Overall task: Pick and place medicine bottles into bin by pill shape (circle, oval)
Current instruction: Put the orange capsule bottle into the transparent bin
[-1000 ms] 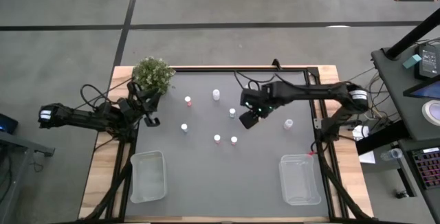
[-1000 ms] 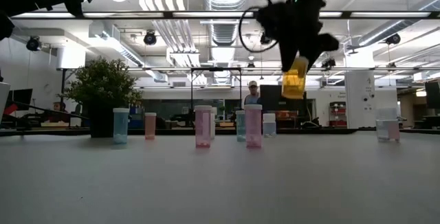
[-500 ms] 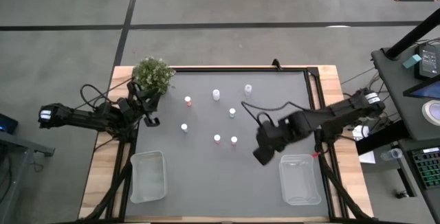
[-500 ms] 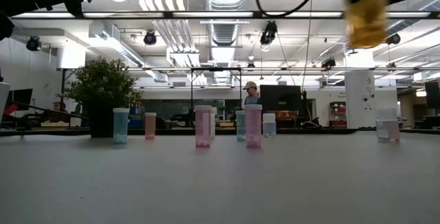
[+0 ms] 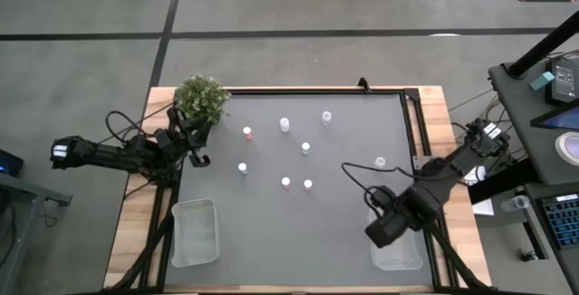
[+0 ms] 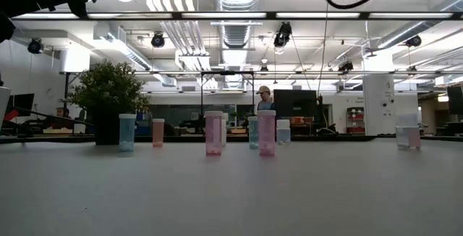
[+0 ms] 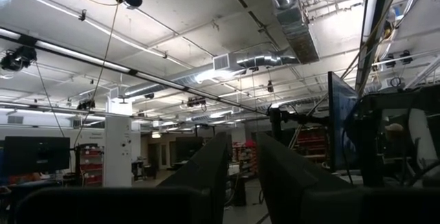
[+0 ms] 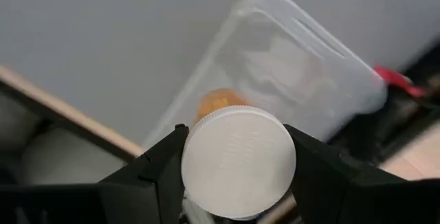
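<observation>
Right gripper (image 8: 237, 176) clamps an orange bottle (image 8: 238, 157) by its white cap — poised above the right bin (image 5: 395, 237) for dropping.

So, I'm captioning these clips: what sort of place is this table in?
Probably a large robotics lab or workshop: exposed ceiling ducts and strip lights overhead, monitors and workbenches behind the table, and a person at a desk far back.

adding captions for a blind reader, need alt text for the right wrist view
The right gripper holds an orange bottle by its white cap, above a clear plastic bin on the grey table.
</observation>
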{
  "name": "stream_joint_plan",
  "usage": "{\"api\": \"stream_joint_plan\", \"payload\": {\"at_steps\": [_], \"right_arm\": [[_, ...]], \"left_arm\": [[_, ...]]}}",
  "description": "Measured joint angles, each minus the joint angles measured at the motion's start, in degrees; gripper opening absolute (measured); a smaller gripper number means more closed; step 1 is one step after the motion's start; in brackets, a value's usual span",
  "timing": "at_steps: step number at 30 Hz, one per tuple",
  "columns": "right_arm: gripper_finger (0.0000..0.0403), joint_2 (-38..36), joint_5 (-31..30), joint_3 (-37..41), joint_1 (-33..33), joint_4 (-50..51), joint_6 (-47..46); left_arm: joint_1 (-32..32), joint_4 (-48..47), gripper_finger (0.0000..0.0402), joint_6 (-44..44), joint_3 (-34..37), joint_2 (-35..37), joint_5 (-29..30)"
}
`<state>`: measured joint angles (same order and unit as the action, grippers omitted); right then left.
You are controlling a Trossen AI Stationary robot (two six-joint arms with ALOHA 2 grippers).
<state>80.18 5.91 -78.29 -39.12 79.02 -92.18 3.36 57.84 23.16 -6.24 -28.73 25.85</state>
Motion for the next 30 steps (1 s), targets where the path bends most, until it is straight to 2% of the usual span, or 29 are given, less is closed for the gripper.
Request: {"api": "stream_joint_plan", "payload": {"at_steps": [5,14,25,30], "right_arm": [[0.0199,-0.3,-3.1,2.3,-2.6,-0.1,-3.4],[0.0199,-0.3,-3.5,8.5,-4.2,-1.4,-3.9],[0.0199,-1.8,-4.0,20.2,-6.2,-14.8,-5.8],[0.0199,-1.8,-4.7,22.7,-6.4,-19.0,-4.6]], "left_arm": [[0.0,0.0,0.006,0.1,0.0,0.0,0.0],[0.0,0.0,0.006,0.1,0.0,0.0,0.0],[0.0,0.1,0.006,0.1,0.0,0.0,0.0],[0.0,0.1,0.006,0.1,0.0,0.0,0.0]]}}
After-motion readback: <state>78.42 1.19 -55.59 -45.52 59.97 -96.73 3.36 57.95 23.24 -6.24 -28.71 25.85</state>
